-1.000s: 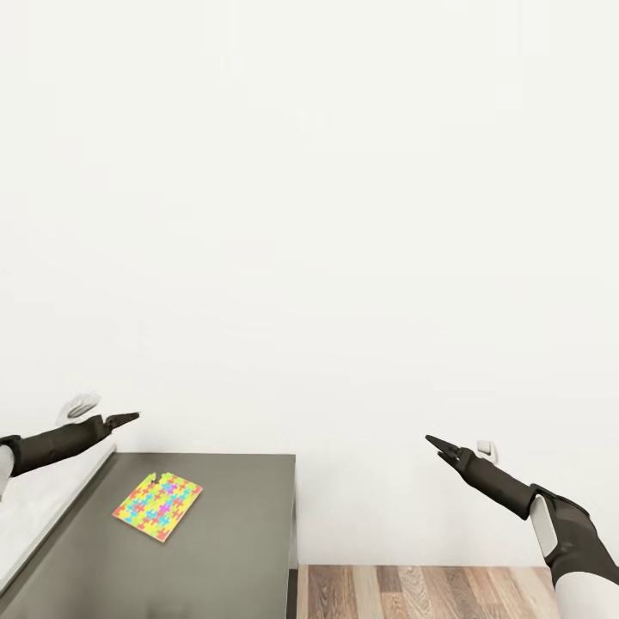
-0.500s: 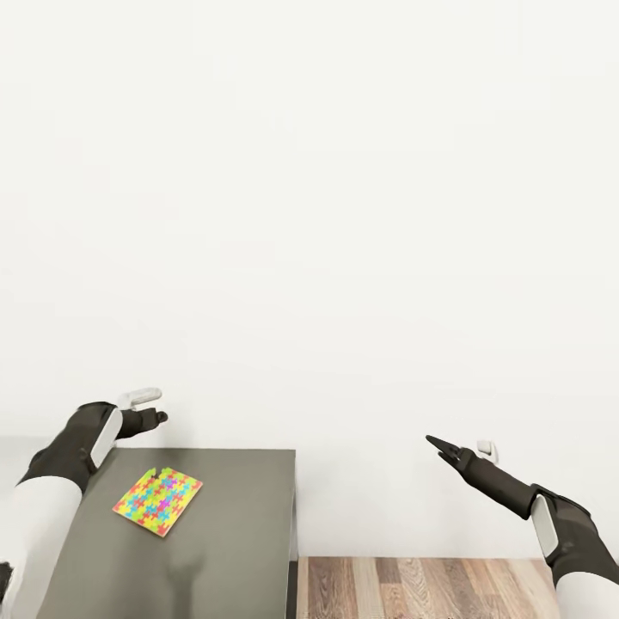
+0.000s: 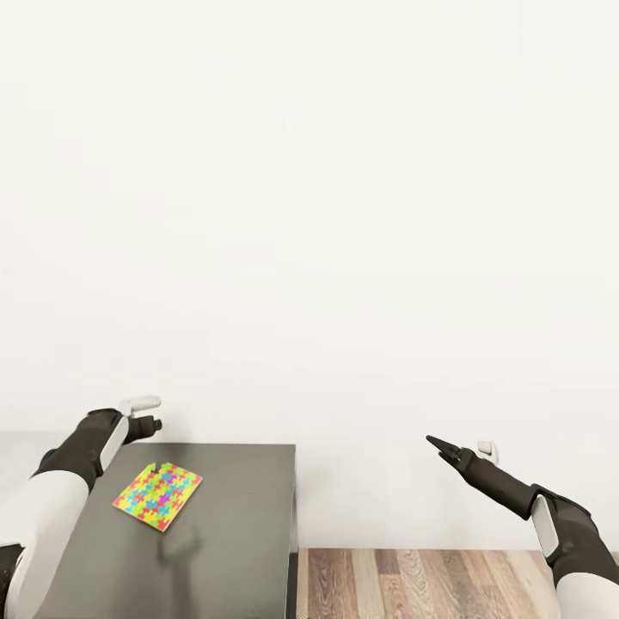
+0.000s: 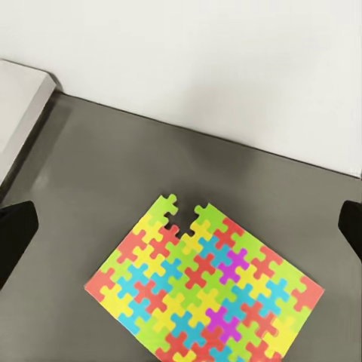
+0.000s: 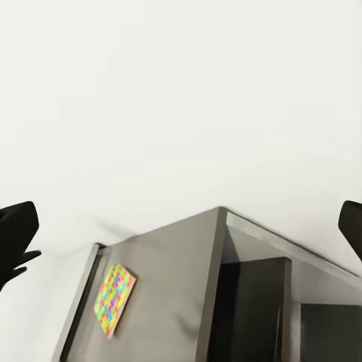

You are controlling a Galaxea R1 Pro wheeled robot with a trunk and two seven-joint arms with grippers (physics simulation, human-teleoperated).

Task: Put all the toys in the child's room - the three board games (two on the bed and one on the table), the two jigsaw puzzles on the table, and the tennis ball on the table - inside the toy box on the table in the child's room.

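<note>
A many-coloured jigsaw puzzle (image 3: 157,496) lies flat on the dark grey table (image 3: 241,524), near its left side; one piece is missing from its far edge. My left gripper (image 3: 151,424) hovers above the table's back left part, just behind the puzzle. In the left wrist view the puzzle (image 4: 204,286) sits below and between the wide-apart black fingertips (image 4: 15,234), so this gripper is open and empty. My right gripper (image 3: 438,447) hangs in the air to the right of the table, open and empty. The right wrist view shows the puzzle (image 5: 115,298) from afar.
A plain white wall rises right behind the table. Wooden floor (image 3: 430,585) lies to the right of the table's right edge. An open shelf (image 5: 253,302) shows under the tabletop. A pale grey surface (image 4: 19,98) adjoins the table's left side.
My left arm has swung in from the left and turned its gripper down over the table's back left part, then sunk slightly. The right arm and the puzzle have stayed put.
</note>
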